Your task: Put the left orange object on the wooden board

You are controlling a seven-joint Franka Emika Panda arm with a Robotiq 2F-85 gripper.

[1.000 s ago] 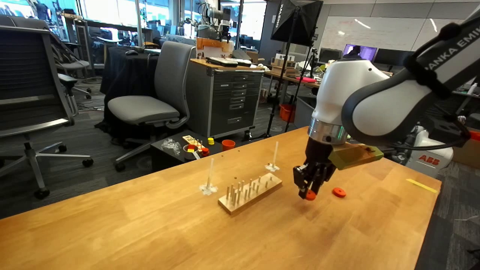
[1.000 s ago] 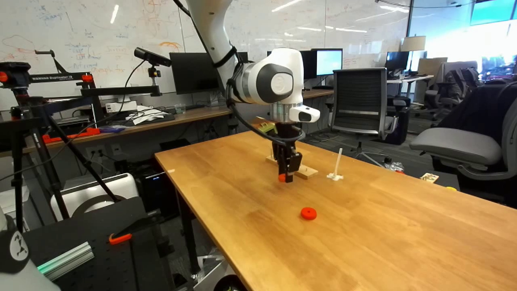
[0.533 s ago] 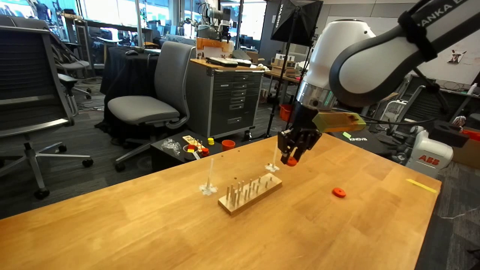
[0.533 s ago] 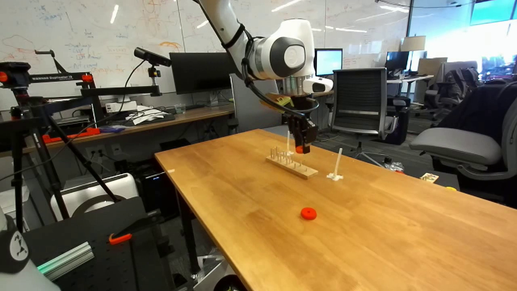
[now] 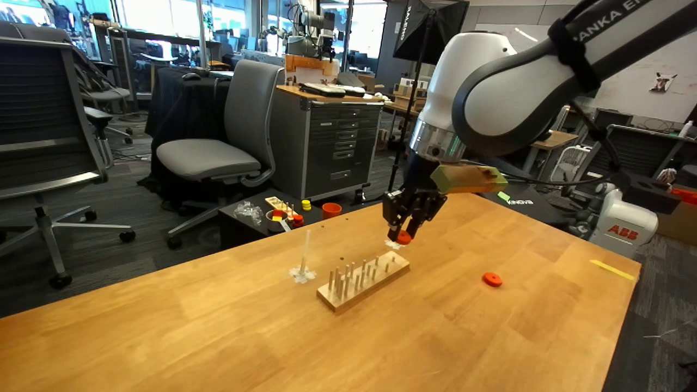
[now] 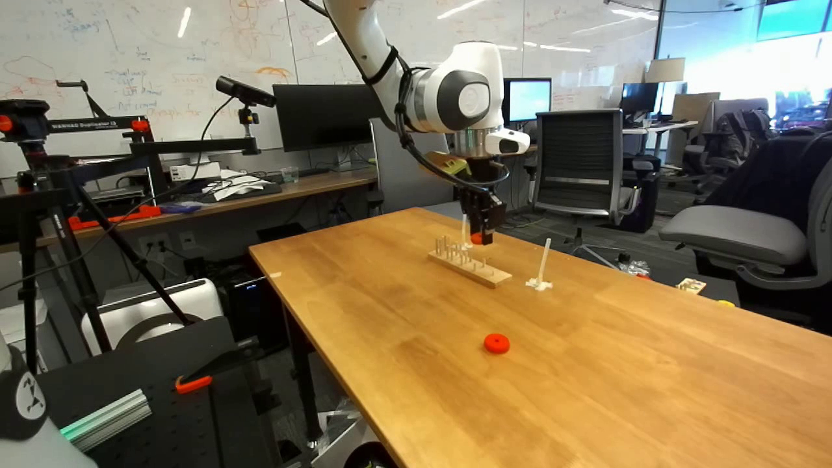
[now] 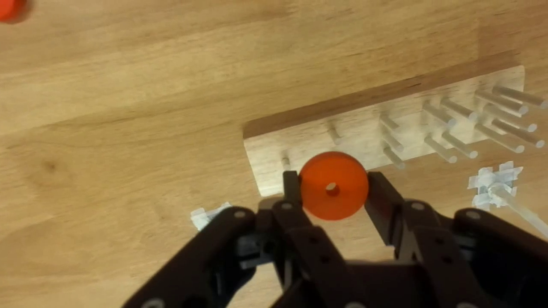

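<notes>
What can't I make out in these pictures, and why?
Board: lower edge, wrist view, partly hidden by held disc and claw.
One rod: wrist view, hidden by the claw.
Loose disc: wrist view, cut off at the top left corner.
Whiteboard writing: an exterior view, mostly too small to read.

Red disc (image 6: 496,344) flat on tabletop (image 6: 617,377), in both exterior views.
In an exterior view: gray chair (image 5: 251,100) nr cabinet (image 5: 344,155); low blk table (image 5: 233,235) w/ yellow discs (image 5: 306,205); orange cup (image 5: 331,211); softbox (image 5: 429,32) at top. In an exterior view: whiteboard (image 6: 162,58) behind monitors (image 6: 325,120), tripod (image 6: 49,172) at L, lamp (image 6: 665,69) at R.
</notes>
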